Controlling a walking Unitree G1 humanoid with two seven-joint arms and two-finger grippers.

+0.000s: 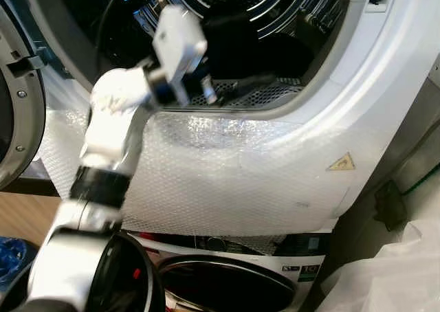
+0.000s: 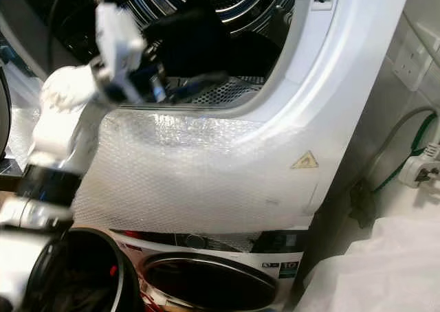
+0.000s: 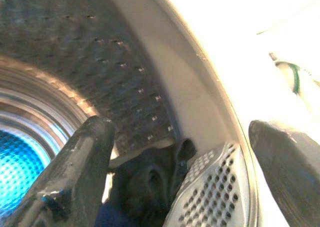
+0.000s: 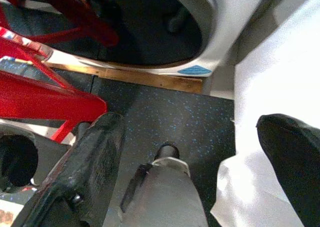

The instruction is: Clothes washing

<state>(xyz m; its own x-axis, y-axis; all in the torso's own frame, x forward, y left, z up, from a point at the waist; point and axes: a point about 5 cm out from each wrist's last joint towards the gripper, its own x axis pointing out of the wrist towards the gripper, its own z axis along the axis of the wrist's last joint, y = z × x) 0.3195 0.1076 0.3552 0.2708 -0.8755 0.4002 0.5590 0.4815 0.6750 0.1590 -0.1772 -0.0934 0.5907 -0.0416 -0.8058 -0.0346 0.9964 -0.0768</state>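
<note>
Your left gripper point(image 3: 180, 182) was spread wide at the drum point(image 1: 227, 9) mouth, dark clothes point(image 3: 145, 182) on the drum's front edge. Unloading step; next calls for pinching them. Right gripper point(image 4: 195, 177) idle, spread too.

- Upper machine point(image 1: 385, 85): glossy white front; lower panel under clear bubble wrap point(image 1: 220, 181) with a fine dotted texture.
- Warning sticker point(image 1: 341, 163): yellow triangle.
- Drum point(image 3: 75, 52): grey metal, perforated in rows of small holes, ringed in bright chrome; back wall lit blue.
- Garment point(image 3: 147, 182) inside: black to dark navy.
- Lint grille point(image 3: 210, 187): silver, dotted with holes.
- Left arm point(image 1: 113, 140): white and silver with a black band.
- Left gripper point(image 3: 175, 182): black fingers point(image 3: 75, 167), scuffed grey.
- Right gripper point(image 4: 195, 162): black fingers point(image 4: 95, 162).
- Floor point(image 4: 185, 117): dark, blue-speckled.
- Frame point(image 4: 45, 87): red.
- Cable point(image 2: 405, 154): green.
</note>
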